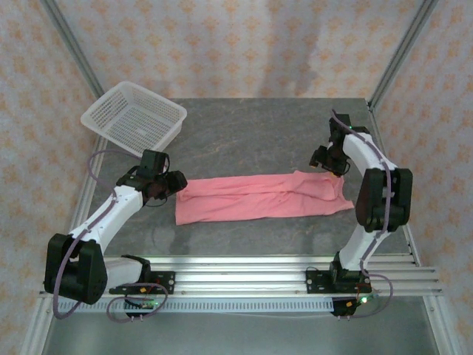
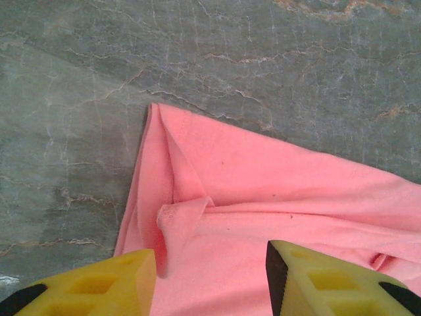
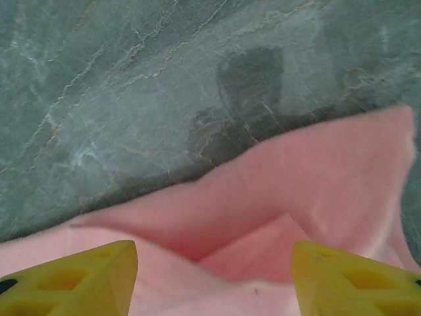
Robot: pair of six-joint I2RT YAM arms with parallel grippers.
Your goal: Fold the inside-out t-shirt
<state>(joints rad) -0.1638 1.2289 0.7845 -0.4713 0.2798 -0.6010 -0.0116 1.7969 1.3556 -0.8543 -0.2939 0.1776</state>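
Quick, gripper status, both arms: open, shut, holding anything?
Left gripper: open, jaws apart over the salmon-pink cotton t-shirt, nothing pinched.
Right gripper: open, above the t-shirt's other end, holding nothing.

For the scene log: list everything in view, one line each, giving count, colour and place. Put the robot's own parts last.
t-shirt: one, salmon pink, lying as a long strip across the middle of the table.
basket: one, white mesh, far left corner of the table.
table: one, grey-green marbled top.
rail: one, silver metal, along the near edge.
backdrop: beige patterned, behind and beside the table.
left arm: one, white and black, near left.
right arm: one, white and black, near right.
left gripper: one, yellow fingers, jaws apart, over the shirt's left end.
right gripper: one, yellow fingers, jaws apart, over the shirt's right end.
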